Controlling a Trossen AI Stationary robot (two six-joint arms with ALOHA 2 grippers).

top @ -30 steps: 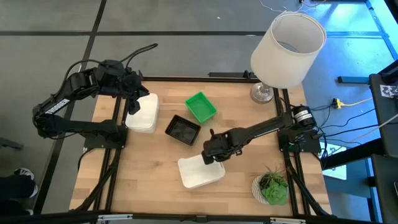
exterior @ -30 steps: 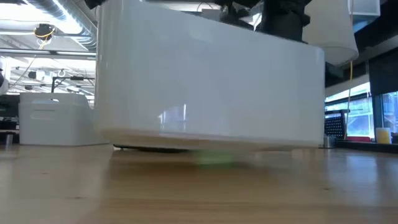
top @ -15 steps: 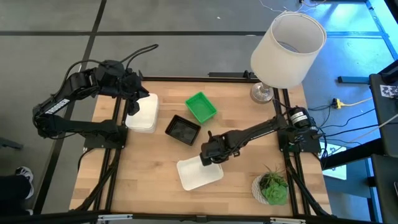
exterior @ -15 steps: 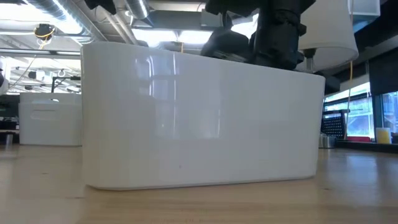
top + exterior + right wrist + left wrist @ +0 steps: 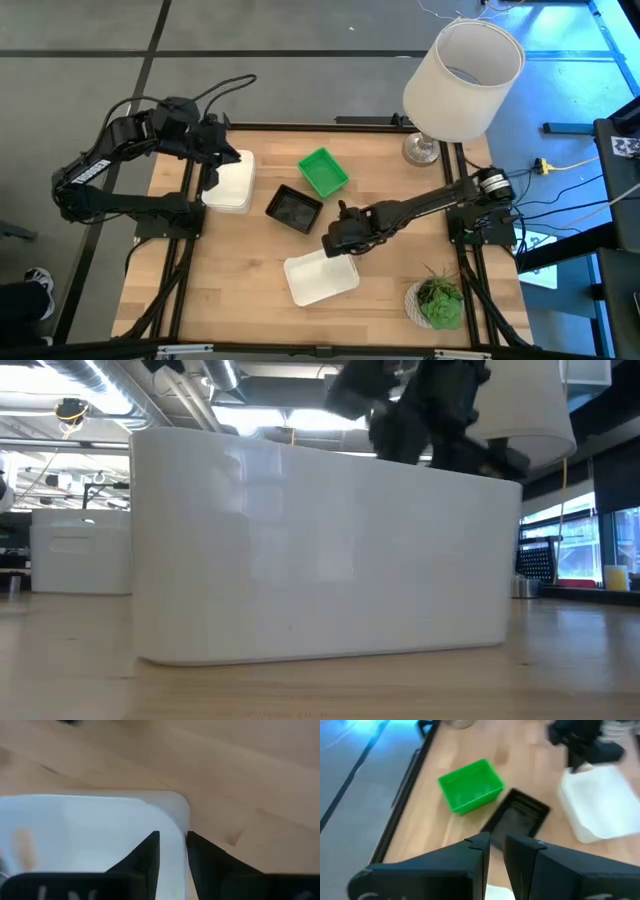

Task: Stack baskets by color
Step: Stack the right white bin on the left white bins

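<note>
Jaws of right gripper (image 5: pixel 337 247) slightly parted astride white basket (image 5: pixel 321 277) rim, bench (image 5: pixel 240 290) six o'clock; left gripper (image 5: pixel 222 160) jaws' state unclear, ten o'clock.

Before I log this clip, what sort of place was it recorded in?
Probably an open lab or workshop: exposed ceiling ducts show beyond the wooden table, cables trail on the floor, and a big white cylindrical lampshade stands as a prop.

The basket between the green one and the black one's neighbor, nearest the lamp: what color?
Bright green basket, clearest in the high view.
</note>
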